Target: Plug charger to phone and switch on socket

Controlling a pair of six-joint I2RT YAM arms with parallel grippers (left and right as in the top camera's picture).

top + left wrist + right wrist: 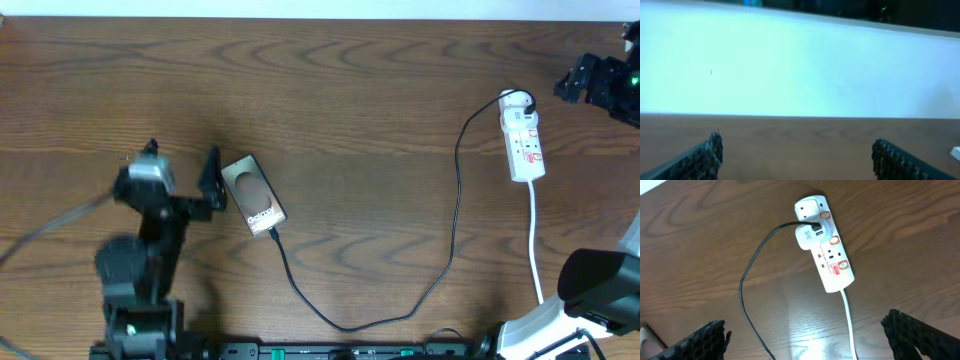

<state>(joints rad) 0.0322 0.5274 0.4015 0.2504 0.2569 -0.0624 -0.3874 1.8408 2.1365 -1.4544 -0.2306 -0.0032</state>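
Starting with the overhead shot: spotting the phone (253, 195) lying flat and slanted, a bit left of centre, lettering side up. Seeing the charger (455, 215) leaving the phone's lower end, dipping toward the bottom edge of the frame, then climbing the right half up to the socket (525, 140) in the upper right. Seeing the tip touching the phone's edge, but way too small here for telling whether it's properly seated. Also catching the socket's white cord (536, 240) trailing down toward the lower right corner.

Switching to the right wrist view and getting far more detail. Seeing the socket lying diagonally in the upper middle, red markings showing. Also seeing a white adapter (807, 236) sitting in it and the black cable curving out of that adapter and down the left-centre of the frame. Not managing to read the switches as on or off. Getting only a corner of the phone in this one.

Moving outward: finding the left gripper (212, 185) sitting just left of the phone in the overhead, fingers spread wide and gripping nothing. Getting only the wooden table (800, 131) and a white wall (790, 65) from its own camera, no phone or cable. Finding the right gripper (575, 82) hanging in the upper right corner, near the socket but apart from it. Seeing its fingers spread wide too, sitting at the bottom corners of its wrist view with nothing between them.
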